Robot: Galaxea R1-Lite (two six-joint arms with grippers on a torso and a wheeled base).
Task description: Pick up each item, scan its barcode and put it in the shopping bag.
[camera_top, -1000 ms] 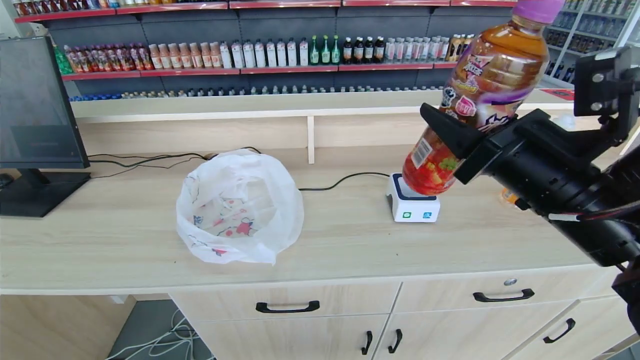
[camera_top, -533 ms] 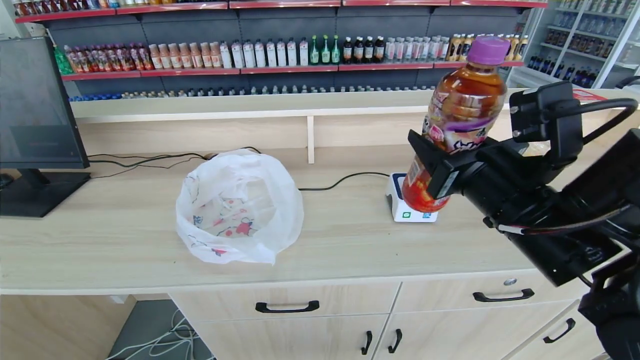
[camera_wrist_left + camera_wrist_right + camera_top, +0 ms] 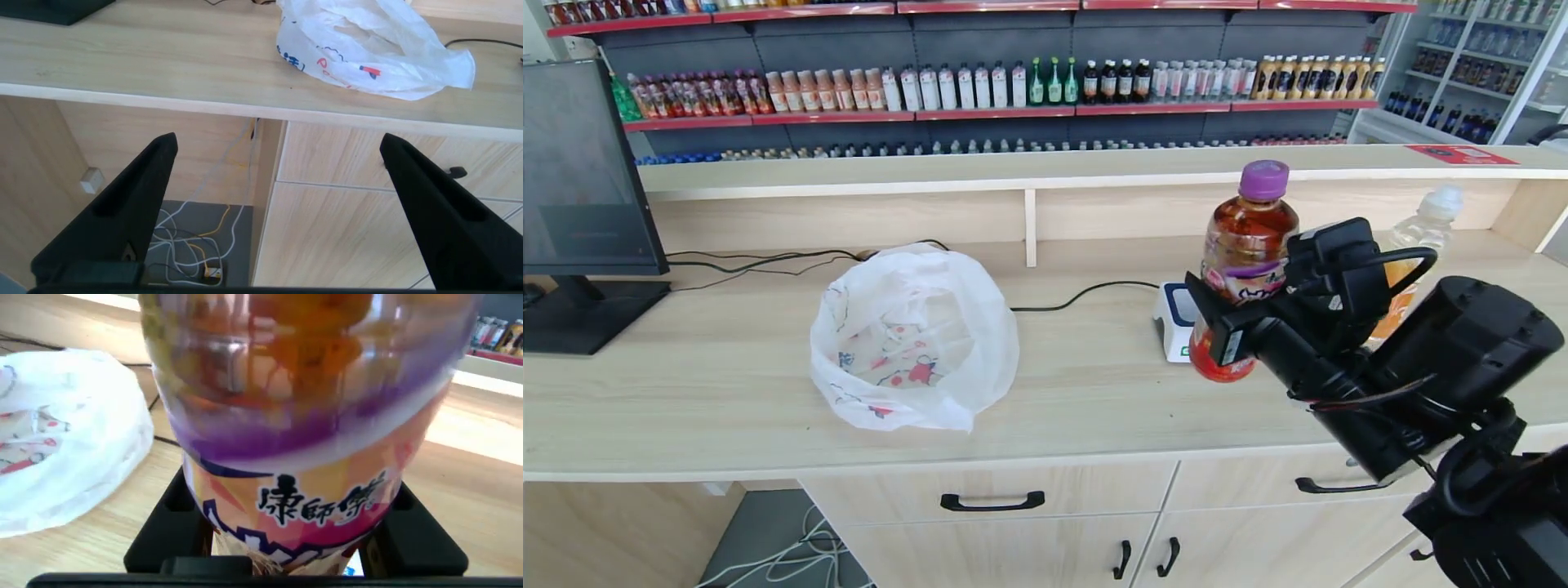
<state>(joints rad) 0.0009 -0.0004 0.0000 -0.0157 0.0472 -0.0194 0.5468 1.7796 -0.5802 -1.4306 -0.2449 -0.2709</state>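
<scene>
My right gripper [image 3: 1241, 322] is shut on a tea bottle [image 3: 1245, 261] with a purple cap, holding it nearly upright just right of the white barcode scanner [image 3: 1172, 322] on the counter. Up close, the bottle [image 3: 302, 416] stands between the black fingers, with the scanner partly hidden beneath it. The white shopping bag [image 3: 913, 339] lies open on the counter to the left; it appears again as the bag [image 3: 368, 45] on the counter top. My left gripper [image 3: 278, 208] hangs open below the counter's front edge, holding nothing.
A second bottle [image 3: 1417, 245] with a white cap stands behind my right arm. A monitor [image 3: 584, 188] sits at the counter's left end, with cables [image 3: 768, 261] along the back. Drawers and cabinet doors [image 3: 992, 502] face me below the counter.
My right arm has lowered the tea bottle from high above the scanner and turned it from tilted to almost upright. The bag and scanner have stayed put.
</scene>
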